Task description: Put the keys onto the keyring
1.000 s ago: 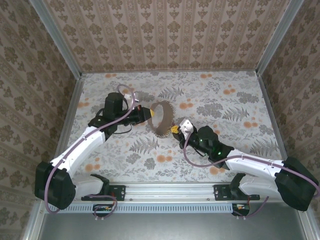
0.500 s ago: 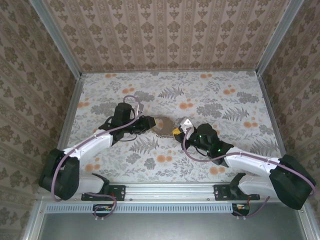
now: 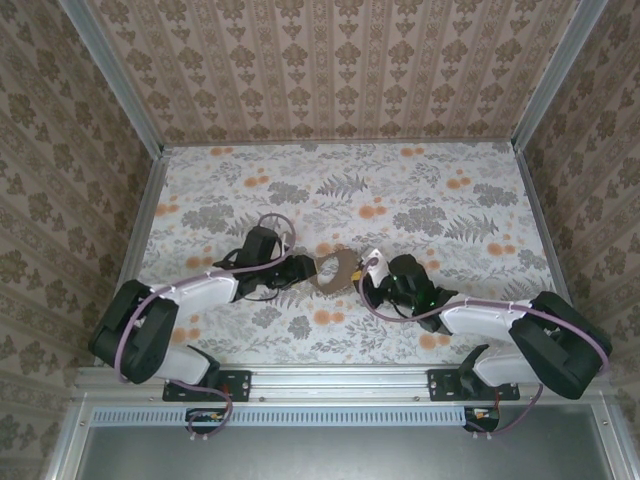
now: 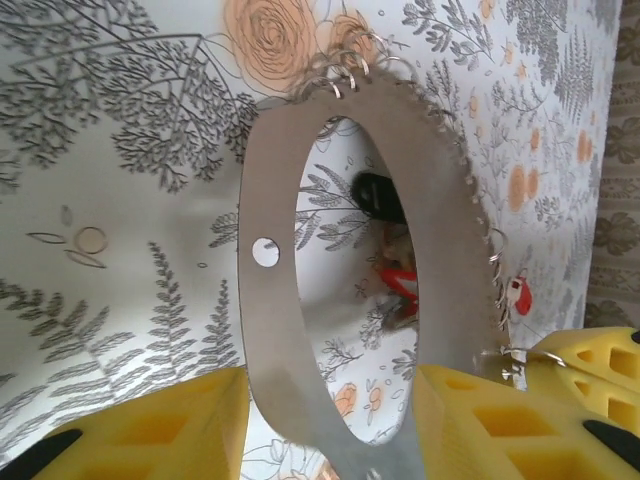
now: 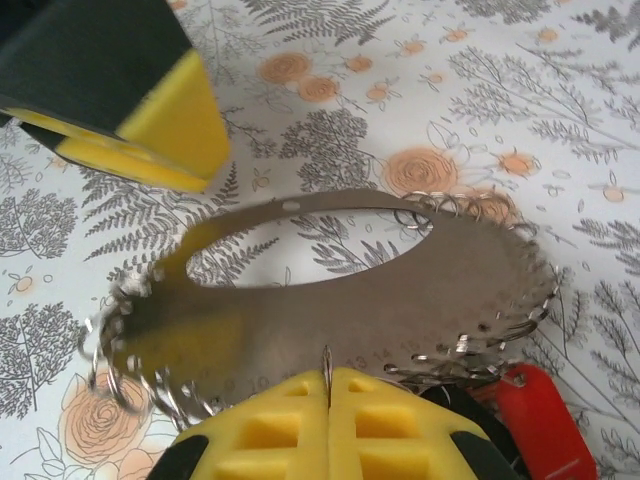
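Two pincers flank the wide grey-tan metal keyring (image 5: 400, 280): right pincer (image 5: 328, 385) clamps its rim, left pincer (image 4: 330, 430) is near it, parted; next, left likely must move in toward it.

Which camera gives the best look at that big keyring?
Right wrist view: nearly the whole keyring, close up, wire rings along its edge. Left wrist view cuts off its bottom; the top view shows it tiny.

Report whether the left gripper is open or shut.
Open: left gripper fingers stand apart, the large flat grey hoop beyond them.
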`<state>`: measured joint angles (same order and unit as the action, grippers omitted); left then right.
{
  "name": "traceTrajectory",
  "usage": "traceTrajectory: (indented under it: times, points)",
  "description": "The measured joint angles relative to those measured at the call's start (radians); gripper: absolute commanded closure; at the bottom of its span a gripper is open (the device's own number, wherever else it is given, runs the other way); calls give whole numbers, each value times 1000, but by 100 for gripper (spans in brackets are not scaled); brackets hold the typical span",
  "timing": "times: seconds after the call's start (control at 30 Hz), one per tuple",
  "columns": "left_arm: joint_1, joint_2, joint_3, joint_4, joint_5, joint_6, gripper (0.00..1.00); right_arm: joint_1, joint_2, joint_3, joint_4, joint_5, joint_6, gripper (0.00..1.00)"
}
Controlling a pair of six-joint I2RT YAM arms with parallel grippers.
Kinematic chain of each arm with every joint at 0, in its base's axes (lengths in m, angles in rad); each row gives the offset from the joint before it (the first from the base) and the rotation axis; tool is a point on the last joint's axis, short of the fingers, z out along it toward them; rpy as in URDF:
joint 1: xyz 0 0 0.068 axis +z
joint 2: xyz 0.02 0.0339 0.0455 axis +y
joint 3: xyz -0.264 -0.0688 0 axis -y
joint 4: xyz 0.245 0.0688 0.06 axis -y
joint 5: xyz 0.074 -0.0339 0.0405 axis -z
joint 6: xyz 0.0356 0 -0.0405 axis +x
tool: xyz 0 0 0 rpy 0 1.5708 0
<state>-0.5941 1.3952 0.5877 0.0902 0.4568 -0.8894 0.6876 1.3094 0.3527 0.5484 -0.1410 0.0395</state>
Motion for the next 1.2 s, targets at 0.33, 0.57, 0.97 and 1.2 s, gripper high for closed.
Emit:
traceTrajectory:
  times: [0.33, 0.57, 0.97, 1.2]
  points:
    - [-6, -206, 4, -112, -133, 158, 55, -85, 31, -47, 267, -79, 118, 100]
    - [-8, -148, 76, -91, -91, 253, 55, -94, 78, -60, 433, -108, 183, 100]
    - [-18, 143, 291, -52, 35, 373, 61, -75, 56, -50, 349, -68, 120, 100]
    - [-75, 295, 333, -58, 165, 378, 71, -74, 34, 69, 69, -51, 115, 100]
